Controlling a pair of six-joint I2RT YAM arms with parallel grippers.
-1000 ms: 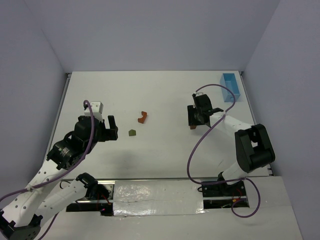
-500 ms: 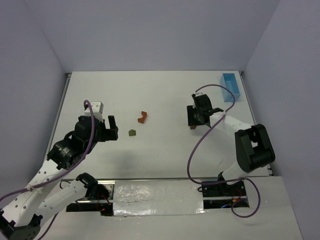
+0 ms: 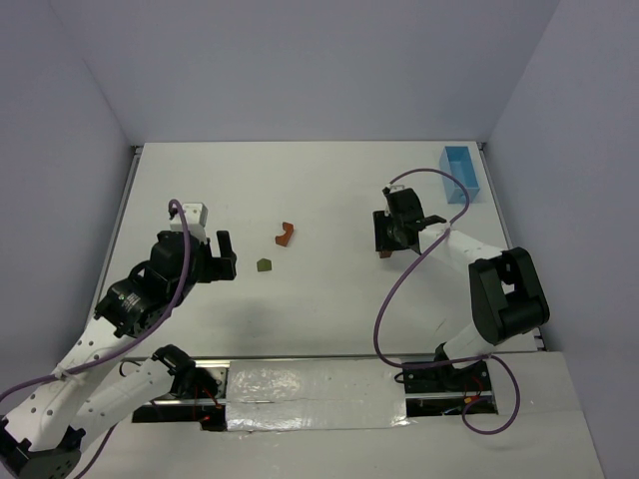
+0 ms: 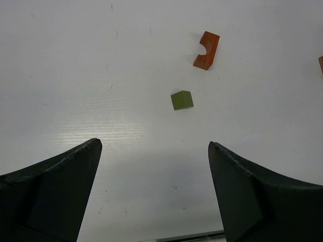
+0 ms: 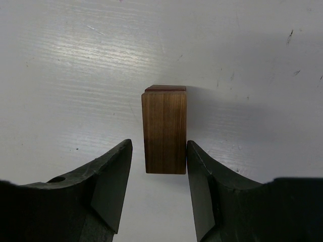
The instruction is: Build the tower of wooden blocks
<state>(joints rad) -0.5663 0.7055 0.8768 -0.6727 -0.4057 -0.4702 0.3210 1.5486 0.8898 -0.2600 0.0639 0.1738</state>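
A dark brown block [image 5: 164,132] stands on end on a reddish piece [image 5: 165,88], making a small tower on the white table. My right gripper [image 5: 159,143] straddles the brown block. Its right finger touches the block and a narrow gap shows at its left finger [image 5: 113,171]. In the top view this gripper [image 3: 389,238] is right of the middle. My left gripper [image 4: 154,145] is wide open and empty, hovering short of an olive green block [image 4: 181,100] and a reddish-orange arch block [image 4: 207,50]. In the top view, the green block [image 3: 264,265] and the arch [image 3: 287,234] lie mid-table.
A light blue box [image 3: 460,173] stands at the far right corner of the table. An orange-brown sliver [image 4: 321,63] shows at the right edge of the left wrist view. Grey walls close the table on three sides.
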